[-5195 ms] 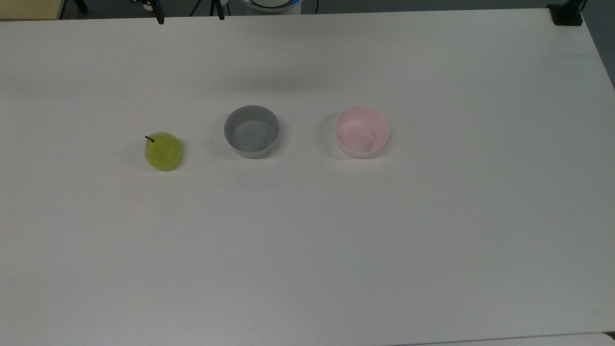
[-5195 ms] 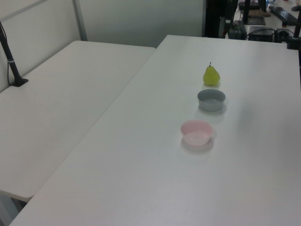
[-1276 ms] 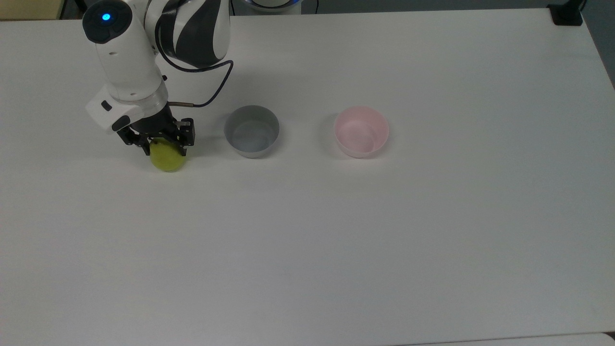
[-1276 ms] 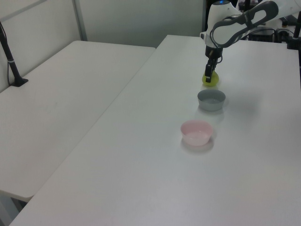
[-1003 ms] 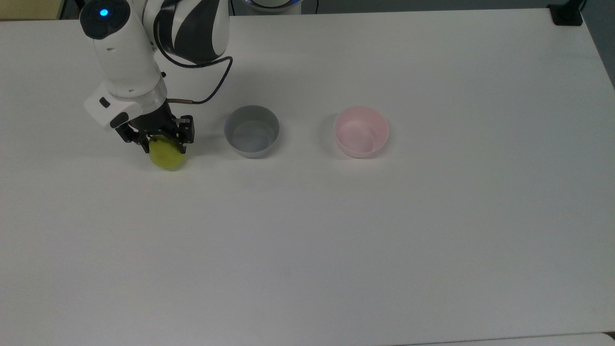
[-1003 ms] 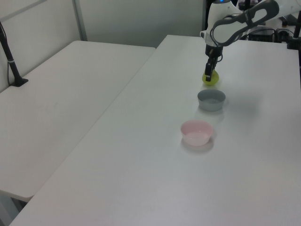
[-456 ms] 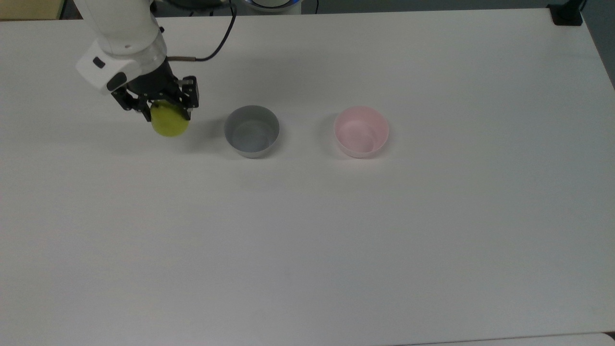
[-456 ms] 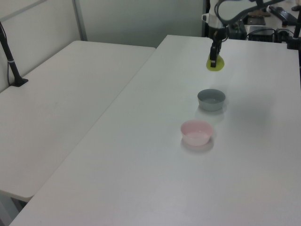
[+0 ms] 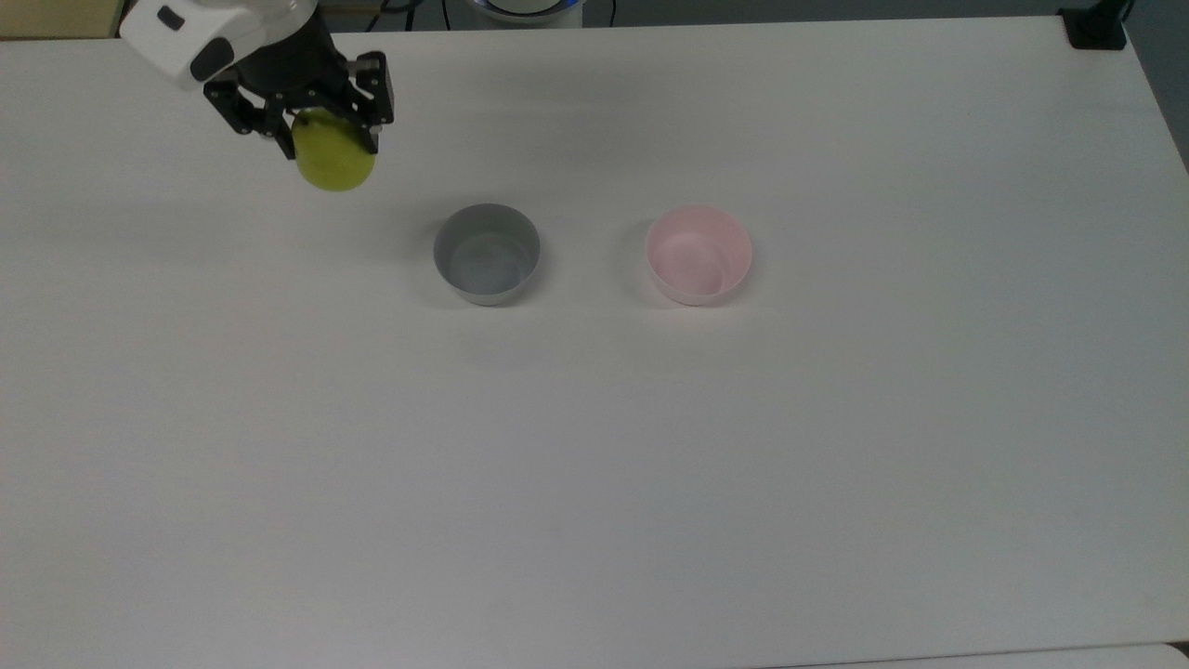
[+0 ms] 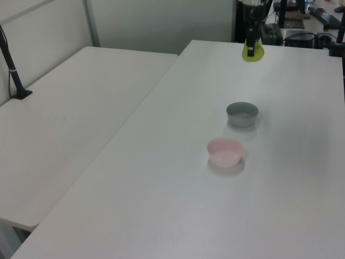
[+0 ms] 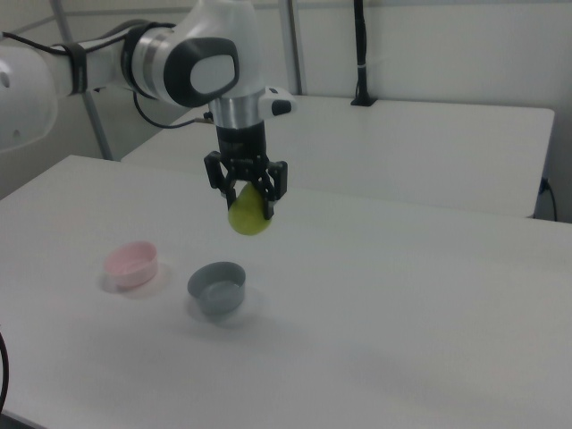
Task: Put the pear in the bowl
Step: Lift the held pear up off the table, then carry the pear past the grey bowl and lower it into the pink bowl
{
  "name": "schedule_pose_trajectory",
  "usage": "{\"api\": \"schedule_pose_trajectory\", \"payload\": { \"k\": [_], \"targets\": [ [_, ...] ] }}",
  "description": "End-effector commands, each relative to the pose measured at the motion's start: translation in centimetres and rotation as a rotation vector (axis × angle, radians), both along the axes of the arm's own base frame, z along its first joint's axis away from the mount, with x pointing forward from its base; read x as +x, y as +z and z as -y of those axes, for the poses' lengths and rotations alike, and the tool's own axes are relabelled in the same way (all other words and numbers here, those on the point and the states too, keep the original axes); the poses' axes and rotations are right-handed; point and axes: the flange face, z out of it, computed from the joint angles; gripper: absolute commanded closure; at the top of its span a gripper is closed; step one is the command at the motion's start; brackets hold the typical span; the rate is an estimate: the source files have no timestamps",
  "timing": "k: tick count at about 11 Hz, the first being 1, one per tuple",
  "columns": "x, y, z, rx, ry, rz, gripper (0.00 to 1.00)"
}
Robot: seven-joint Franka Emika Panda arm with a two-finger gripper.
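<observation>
Inspector A: Since the earlier frames, the gripper [image 9: 320,125] is lifting the pear [image 9: 333,161] off the table [image 9: 594,465]; top view, fingers are clamped on it, well apart from the bowl [image 9: 699,255].

Inspector B: Left view, the pear [image 10: 252,52] is hanging beyond the grey bowl [image 10: 242,114]. Right view, the pear [image 11: 248,214] is airborne. Lifting step, in my judgement; next it is going back down to the table.
</observation>
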Motion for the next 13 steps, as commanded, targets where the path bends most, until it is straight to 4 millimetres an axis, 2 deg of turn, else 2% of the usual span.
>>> {"api": "schedule_pose_trajectory", "payload": {
  "k": [1,2,4,6,8,9,11,13],
  "targets": [
    [-1.1,3.2,-2.0,-0.006,0.007,-0.028,1.0],
    [-1.7,4.5,-3.1,-0.003,0.024,-0.009,1.0],
    [-2.6,5.6,-5.3,0.015,0.053,0.007,1.0],
    [-3.4,6.2,-8.8,0.02,0.058,0.02,1.0],
    [-3.6,5.8,-12.6,0.021,0.067,0.013,1.0],
    [-3.5,5.2,-14.5,0.02,0.058,0.025,1.0],
    [-3.1,2.9,-17.1,0.021,0.048,0.054,1.0],
    [-3.0,0.0,-20.5,0.025,0.063,0.094,1.0]
  ]
}}
